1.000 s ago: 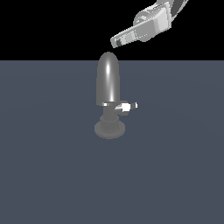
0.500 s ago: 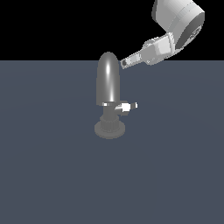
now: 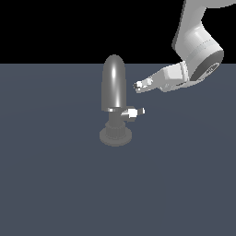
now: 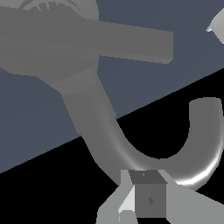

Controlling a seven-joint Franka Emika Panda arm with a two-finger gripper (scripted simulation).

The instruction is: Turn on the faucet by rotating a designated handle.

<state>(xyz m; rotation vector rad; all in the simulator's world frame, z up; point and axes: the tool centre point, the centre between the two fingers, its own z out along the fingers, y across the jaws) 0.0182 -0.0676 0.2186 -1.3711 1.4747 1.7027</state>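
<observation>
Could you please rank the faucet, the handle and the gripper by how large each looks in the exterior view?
1. Faucet
2. Gripper, though nearness to the camera is unknown
3. Handle

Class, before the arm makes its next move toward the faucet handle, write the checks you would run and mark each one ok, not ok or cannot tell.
1. Grey shiny bullet-shaped faucet upright on its round base: ok.
2. Short silvery-white lever handle in sight, sticking out toward the exterior view's right: ok.
3. White gripper touching the handle: not ok; it hangs above it, apart.
4. Nothing between gripper and handle: ok.
5. Jaws open wide enough for the handle: cannot tell.
6. Gripper lined up in depth with the handle: cannot tell.
</observation>
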